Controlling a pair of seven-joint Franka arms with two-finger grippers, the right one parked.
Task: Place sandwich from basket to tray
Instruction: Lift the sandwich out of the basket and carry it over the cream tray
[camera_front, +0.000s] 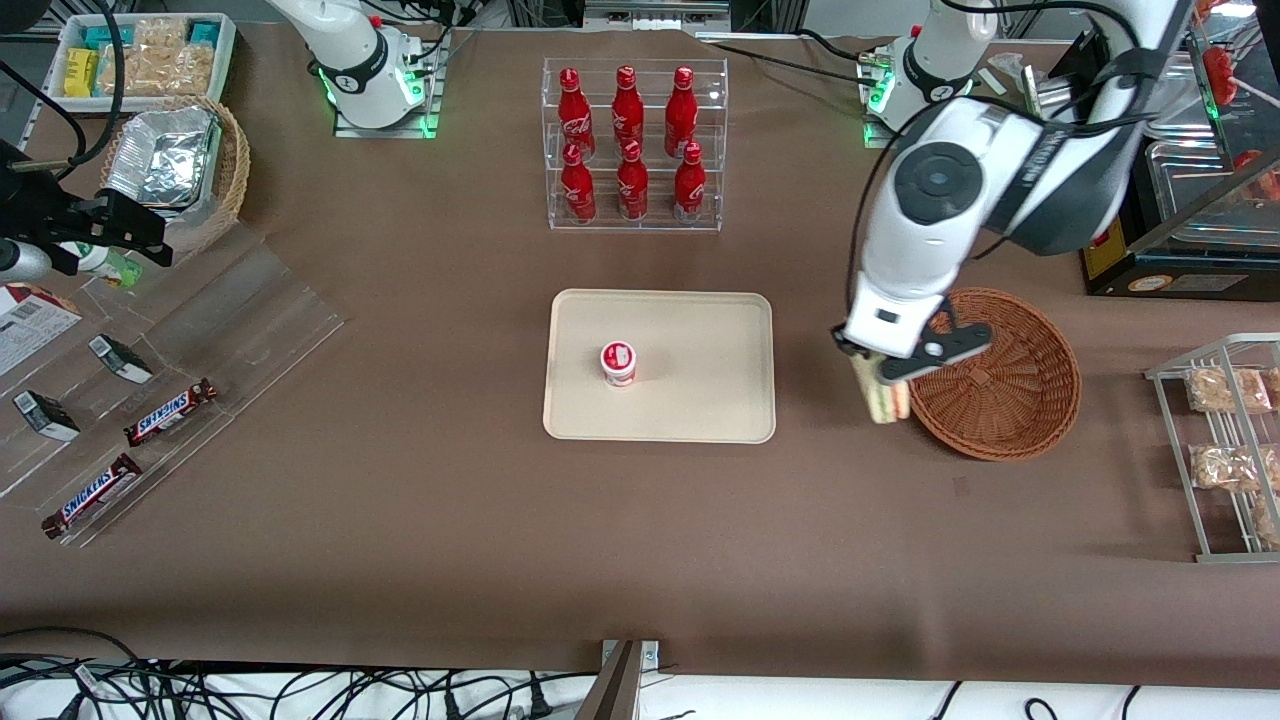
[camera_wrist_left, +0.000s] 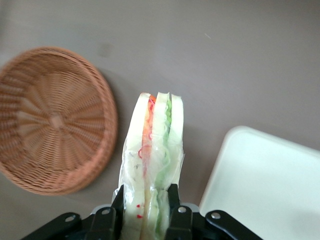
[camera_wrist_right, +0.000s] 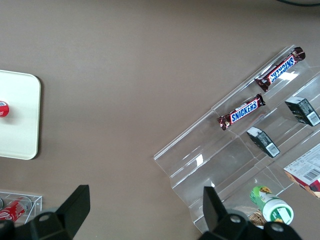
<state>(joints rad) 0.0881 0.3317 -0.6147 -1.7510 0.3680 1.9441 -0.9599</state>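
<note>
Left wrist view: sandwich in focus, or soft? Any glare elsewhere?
Left wrist view: the sandwich, clamped in the gripper, is soft at close range; the basket weave reads sharper. Front view: glare on the foil containers. Right wrist view: bright reflections on the acrylic sheets.

A brown-covered table (camera_front: 420, 520) fills the scene under even indoor light, its near edge meeting a white strip strewn with black cables (camera_front: 200, 690); no walls or windows show.
</note>
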